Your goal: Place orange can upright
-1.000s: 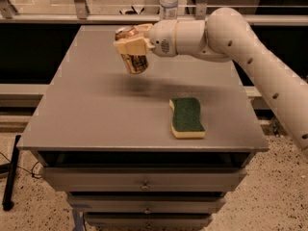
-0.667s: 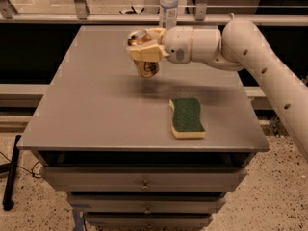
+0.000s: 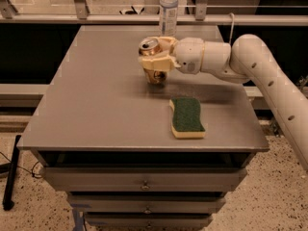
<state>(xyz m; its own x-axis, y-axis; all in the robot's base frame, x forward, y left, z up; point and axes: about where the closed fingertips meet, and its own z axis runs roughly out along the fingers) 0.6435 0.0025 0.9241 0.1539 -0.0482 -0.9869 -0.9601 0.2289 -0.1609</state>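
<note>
The orange can [image 3: 153, 73] is a small copper-coloured drink can with a silver top. It is held tilted, its top leaning left, near the middle of the grey table [image 3: 96, 105], its base at or just above the surface. My gripper [image 3: 156, 57] reaches in from the right on a white arm and is shut on the can, cream fingers [image 3: 155, 63] clamped around its upper half. The can's lower part shows below the fingers.
A green-and-yellow sponge [image 3: 186, 117] lies on the table in front and to the right of the can. A clear plastic bottle [image 3: 168, 9] stands at the table's far edge behind the gripper. Drawers sit under the tabletop.
The gripper has carried the can to the right and downward toward the table's middle, closer to the sponge. The can is closer to upright but still tilted in the grip.
</note>
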